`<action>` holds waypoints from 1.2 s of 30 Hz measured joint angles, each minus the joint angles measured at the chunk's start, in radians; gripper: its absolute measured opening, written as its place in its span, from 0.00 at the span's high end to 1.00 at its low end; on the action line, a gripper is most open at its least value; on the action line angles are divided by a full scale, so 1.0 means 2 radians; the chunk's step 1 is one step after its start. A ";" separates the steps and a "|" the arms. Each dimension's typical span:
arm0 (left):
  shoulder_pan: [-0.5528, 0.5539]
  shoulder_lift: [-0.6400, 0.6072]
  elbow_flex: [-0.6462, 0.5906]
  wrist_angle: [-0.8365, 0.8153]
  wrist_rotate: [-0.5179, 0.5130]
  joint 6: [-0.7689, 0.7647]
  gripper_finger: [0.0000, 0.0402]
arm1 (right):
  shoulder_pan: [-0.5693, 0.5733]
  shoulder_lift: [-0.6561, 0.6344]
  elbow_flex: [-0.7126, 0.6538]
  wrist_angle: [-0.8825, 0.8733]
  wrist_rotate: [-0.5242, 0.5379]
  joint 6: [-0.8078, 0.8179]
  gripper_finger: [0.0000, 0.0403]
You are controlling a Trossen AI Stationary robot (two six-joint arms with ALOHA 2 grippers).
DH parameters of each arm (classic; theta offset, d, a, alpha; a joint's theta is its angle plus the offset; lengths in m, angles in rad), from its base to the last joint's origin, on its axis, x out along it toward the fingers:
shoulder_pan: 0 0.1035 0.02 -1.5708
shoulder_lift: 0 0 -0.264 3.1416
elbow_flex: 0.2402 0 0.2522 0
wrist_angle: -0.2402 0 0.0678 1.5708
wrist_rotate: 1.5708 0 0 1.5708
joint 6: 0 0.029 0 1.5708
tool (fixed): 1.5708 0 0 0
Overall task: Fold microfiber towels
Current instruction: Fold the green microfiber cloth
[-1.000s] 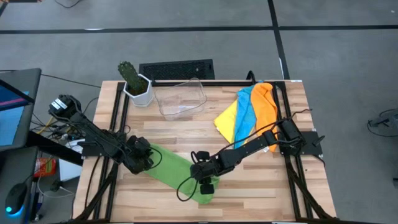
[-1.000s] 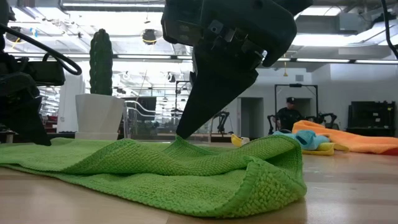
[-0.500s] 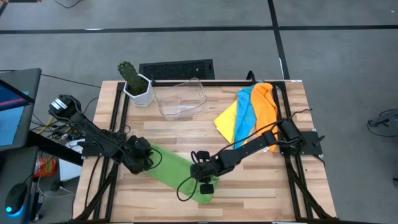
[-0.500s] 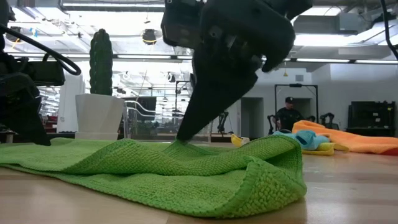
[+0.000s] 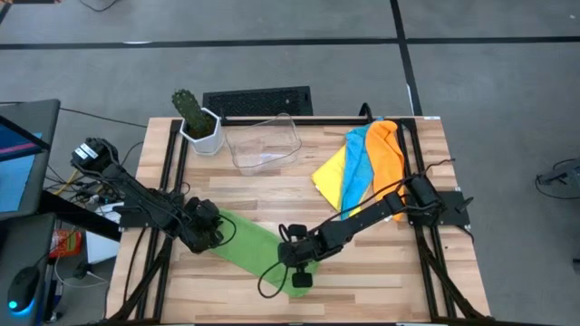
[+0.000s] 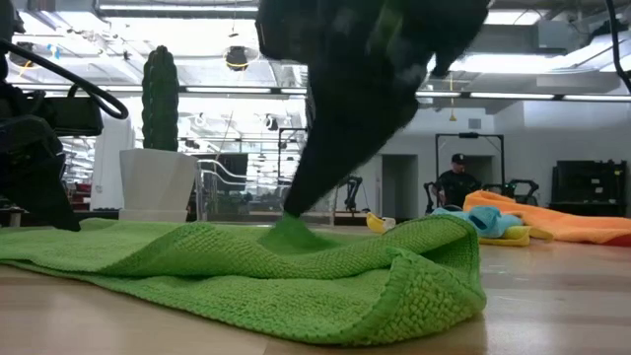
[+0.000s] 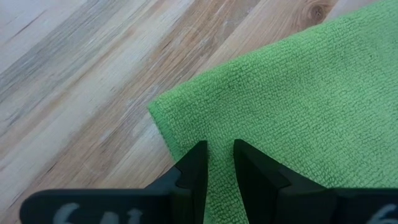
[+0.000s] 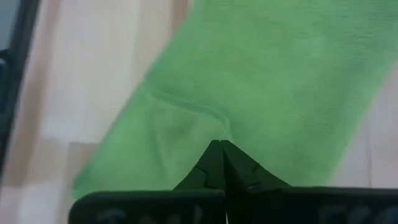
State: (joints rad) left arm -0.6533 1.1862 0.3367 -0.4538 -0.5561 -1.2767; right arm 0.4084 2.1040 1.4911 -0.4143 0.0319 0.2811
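Observation:
A green microfiber towel (image 5: 263,258) lies as a folded strip slanting across the table's near middle; its doubled end (image 6: 434,286) bulges toward the low camera. My left gripper (image 5: 216,234) is part open over the towel's far-left end, near a corner (image 7: 154,111). My right gripper (image 5: 292,263) is shut on the towel's top surface close to its near-right end. The yellow (image 5: 331,172), light blue (image 5: 358,172) and orange (image 5: 388,154) towels lie overlapped at the far right. My left gripper keeps its two fingers apart over the towel's end edge (image 7: 219,140), a short way from the corner. The fingers slant down onto it, and the cloth around them lies flat on the table. My right gripper pinches a small ridge of the top layer (image 8: 219,129) between its shut fingertips, coming from above and pointing down. The cloth rises in a low peak (image 6: 292,233) at the fingers; the rest of the towel stays on the table.
A clear plastic bin (image 5: 263,143) and a potted cactus (image 5: 198,122) stand at the far edge, left of centre. Bare wood lies between the green towel and the pile of three towels. A person (image 6: 455,177) shows far off in the room.
My right gripper has shut: its fingers stood apart on the green towel a second ago and now meet on a pinch of the top layer. It shows blurred in the low view. The towel keeps its place on the table.

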 joint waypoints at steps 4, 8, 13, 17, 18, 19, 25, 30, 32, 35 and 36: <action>0.000 0.000 0.000 0.000 0.000 0.000 0.82 | 0.017 -0.002 0.033 -0.035 0.000 0.004 0.97; 0.000 0.000 0.000 0.000 0.000 0.000 0.82 | 0.039 -0.004 0.055 -0.051 0.000 0.023 0.97; 0.000 0.000 0.000 0.000 0.000 0.007 0.82 | 0.070 -0.004 0.055 -0.054 -0.002 0.060 0.97; 0.000 0.000 0.000 0.000 0.000 0.013 0.82 | 0.089 -0.003 0.054 -0.060 -0.002 0.069 0.91; 0.000 0.000 0.000 0.000 0.000 0.013 0.82 | 0.092 -0.003 0.054 -0.060 -0.002 0.069 0.89; 0.000 0.000 0.000 0.000 0.000 0.013 0.82 | 0.094 -0.003 0.054 -0.060 -0.002 0.069 0.87; 0.000 0.000 0.000 0.001 0.001 0.010 0.82 | 0.102 -0.003 0.054 -0.066 -0.002 0.073 0.74; 0.000 -0.004 0.003 0.001 0.021 -0.005 0.82 | 0.093 -0.013 0.052 -0.052 0.013 0.120 0.66; 0.000 -0.008 0.009 0.000 0.037 -0.006 0.82 | 0.086 -0.027 0.054 -0.039 0.060 0.111 0.66; 0.000 -0.022 0.024 0.000 0.042 -0.005 0.82 | 0.074 -0.038 0.054 -0.035 0.111 0.093 0.68; 0.000 -0.028 0.031 0.001 0.038 -0.004 0.82 | 0.069 -0.037 0.050 -0.027 0.117 0.094 0.69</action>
State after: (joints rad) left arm -0.6525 1.1301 0.3978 -0.4522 -0.4792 -1.2850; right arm 0.5459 2.0299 1.5906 -0.4689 0.2656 0.4689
